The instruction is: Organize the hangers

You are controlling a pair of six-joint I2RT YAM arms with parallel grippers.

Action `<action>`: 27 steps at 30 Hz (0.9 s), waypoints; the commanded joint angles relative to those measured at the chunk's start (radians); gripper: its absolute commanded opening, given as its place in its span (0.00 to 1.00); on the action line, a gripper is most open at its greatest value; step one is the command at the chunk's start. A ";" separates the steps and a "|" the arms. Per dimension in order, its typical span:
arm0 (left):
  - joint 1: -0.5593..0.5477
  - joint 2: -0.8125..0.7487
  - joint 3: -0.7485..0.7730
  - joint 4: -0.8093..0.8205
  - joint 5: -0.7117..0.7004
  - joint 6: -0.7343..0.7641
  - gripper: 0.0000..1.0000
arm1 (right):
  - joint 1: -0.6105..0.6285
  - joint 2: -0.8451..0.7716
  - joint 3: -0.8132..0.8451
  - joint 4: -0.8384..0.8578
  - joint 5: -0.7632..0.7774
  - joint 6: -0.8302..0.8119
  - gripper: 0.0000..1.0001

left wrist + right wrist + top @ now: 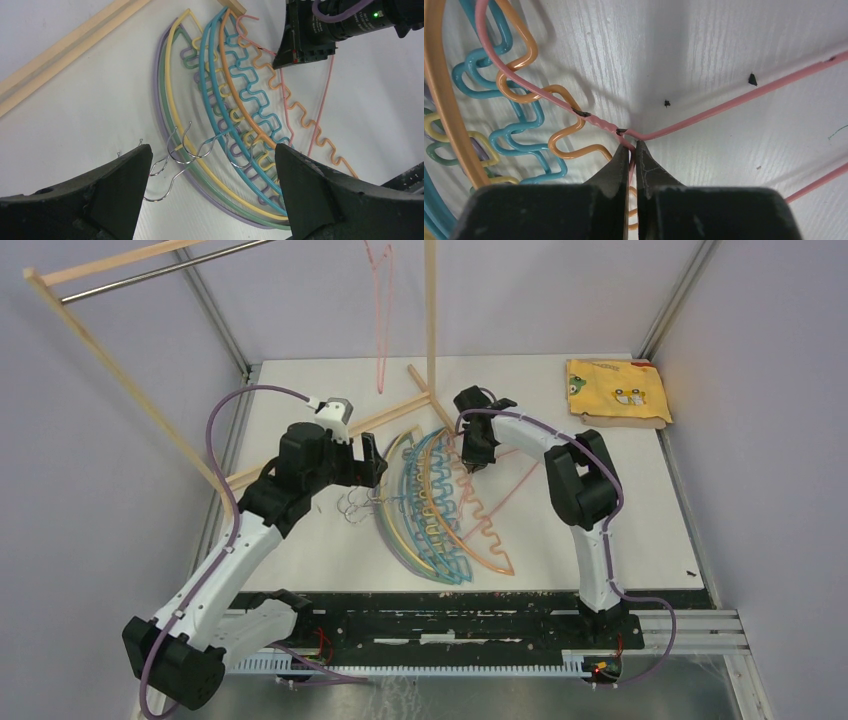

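Two arms: the left hovers well above the table, the right is down at the pile of hangers, centre of the tabletop.
Right end effector: pinched shut on the pink hanger, right at its twisted neck.
Pink hanger's lie: flat at the pile's right edge. Its shoulders run off upper left and right from the fingertips, directly under the right arm, so that arm is nearer.
Left end effector: wide open, holding nothing, poised over the tangled hooks on the pile's left.
Rack: one hung hanger dangles at top centre, and the rod sits upper left.
Next call: probably lift the neck clear, then carry it up toward the rod.
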 commanded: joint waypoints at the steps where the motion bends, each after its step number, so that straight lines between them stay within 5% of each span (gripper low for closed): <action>1: 0.000 -0.025 0.002 0.048 0.068 -0.032 0.99 | -0.005 -0.001 0.017 0.019 0.036 0.000 0.01; 14: -0.001 -0.027 -0.059 0.194 0.351 -0.083 0.99 | -0.011 -0.394 -0.052 0.071 0.129 -0.001 0.01; 27: -0.025 0.082 -0.144 0.541 0.343 -0.190 0.99 | -0.006 -0.418 -0.001 0.137 -0.062 0.052 0.01</action>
